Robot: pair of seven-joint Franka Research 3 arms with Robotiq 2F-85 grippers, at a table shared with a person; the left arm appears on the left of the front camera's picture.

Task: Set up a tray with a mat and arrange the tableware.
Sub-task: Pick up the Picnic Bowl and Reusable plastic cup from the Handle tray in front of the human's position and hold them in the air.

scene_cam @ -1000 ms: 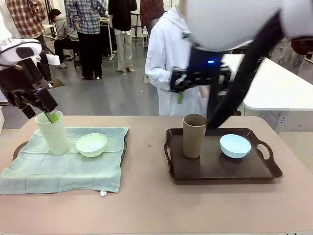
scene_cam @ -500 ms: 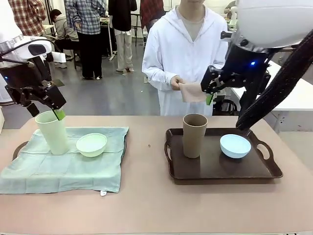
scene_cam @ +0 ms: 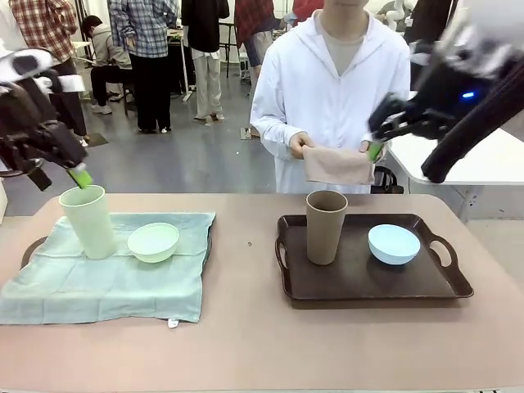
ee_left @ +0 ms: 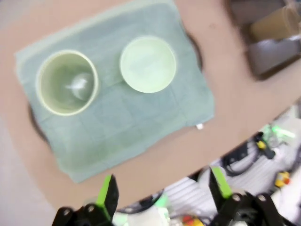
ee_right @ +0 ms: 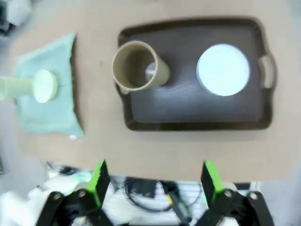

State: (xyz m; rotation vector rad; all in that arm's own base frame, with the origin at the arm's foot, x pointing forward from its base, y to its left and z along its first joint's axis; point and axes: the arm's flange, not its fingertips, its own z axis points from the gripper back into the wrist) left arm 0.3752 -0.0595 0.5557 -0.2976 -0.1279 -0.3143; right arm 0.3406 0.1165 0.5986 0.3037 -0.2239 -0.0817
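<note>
A pale green tumbler [scene_cam: 88, 221] and a mint green bowl [scene_cam: 153, 241] stand on a green mat [scene_cam: 106, 282] spread over the left tray [scene_cam: 31, 248]. On the bare dark brown tray [scene_cam: 368, 282] stand a brown tumbler [scene_cam: 326, 227] and a light blue bowl [scene_cam: 394, 243]. My left gripper [scene_cam: 72, 173] hangs open high up, in front of the pale green tumbler [ee_left: 67, 82]; in its wrist view the gripper [ee_left: 163, 188] holds nothing. High at the far right, my right gripper [scene_cam: 378, 146] is also open and empty [ee_right: 155, 181], above the brown tumbler [ee_right: 136, 66] and blue bowl [ee_right: 222, 69].
A person in a white coat stands at the far side, both hands holding a beige cloth [scene_cam: 337, 165] above the table's far edge. Bare tabletop [scene_cam: 246, 336] lies between the trays and along the front.
The left arm has barely moved. The right arm swung away to the right, uncovering the person, who now holds the beige cloth spread in both hands.
</note>
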